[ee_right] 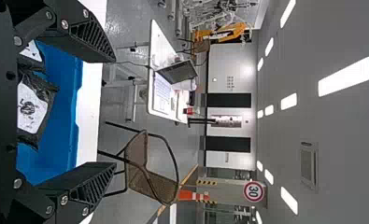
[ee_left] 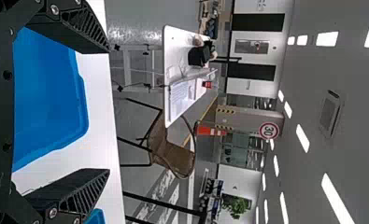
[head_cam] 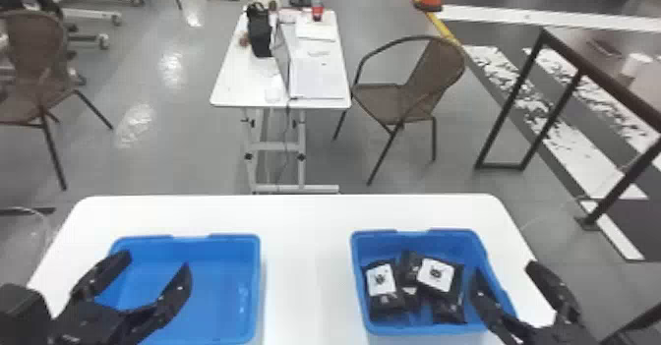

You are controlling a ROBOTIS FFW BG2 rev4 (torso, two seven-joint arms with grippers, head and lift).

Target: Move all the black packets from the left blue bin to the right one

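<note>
In the head view the left blue bin [head_cam: 206, 290] holds no packets in the part I see. Black packets with white labels [head_cam: 381, 280] lie overlapping in the right blue bin [head_cam: 361, 270]. My left gripper [head_cam: 156, 261] stands open above the left bin, nothing between its fingers; the left wrist view also has the left gripper [ee_left: 109, 112] spread wide, beside the left bin [ee_left: 46, 98]. My right gripper [head_cam: 504, 266] is open and empty over the right bin's right side. In the right wrist view, the right gripper [ee_right: 116, 113] is apart from a labelled packet [ee_right: 32, 109].
Both bins stand on a white table [head_cam: 305, 221], with a strip of tabletop between them. Beyond it are another white table [head_cam: 246, 83] with a laptop, a brown chair [head_cam: 393, 98] and a dark metal frame [head_cam: 511, 98].
</note>
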